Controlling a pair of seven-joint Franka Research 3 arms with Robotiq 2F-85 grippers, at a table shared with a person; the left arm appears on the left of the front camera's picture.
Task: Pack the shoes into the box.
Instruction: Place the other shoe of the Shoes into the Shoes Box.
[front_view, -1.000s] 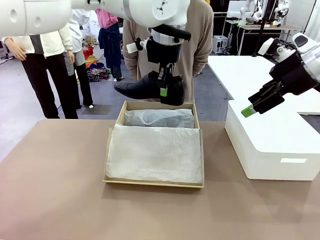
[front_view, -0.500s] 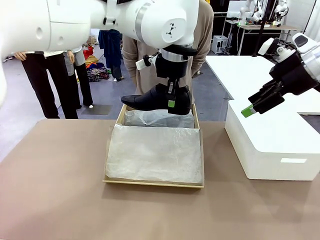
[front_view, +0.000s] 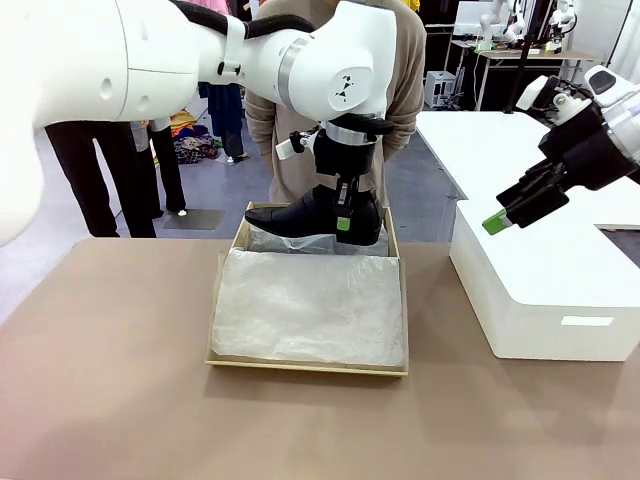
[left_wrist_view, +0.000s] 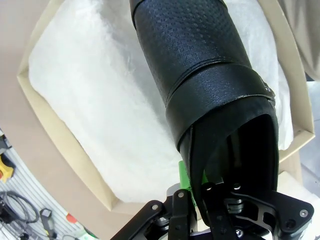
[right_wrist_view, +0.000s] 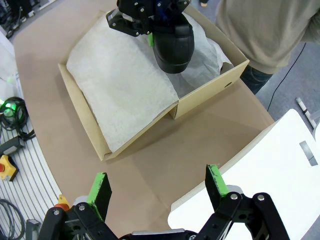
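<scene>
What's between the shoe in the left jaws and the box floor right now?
White tissue paper lining the box lies under the shoe, seen in the left wrist view; what's beneath the paper is hidden.

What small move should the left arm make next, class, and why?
Probably lower straight down a little. The left tool grips the shoe by its heel end, hanging just above the tissue paper at the far end of the box, apparently not yet resting on it.
</scene>
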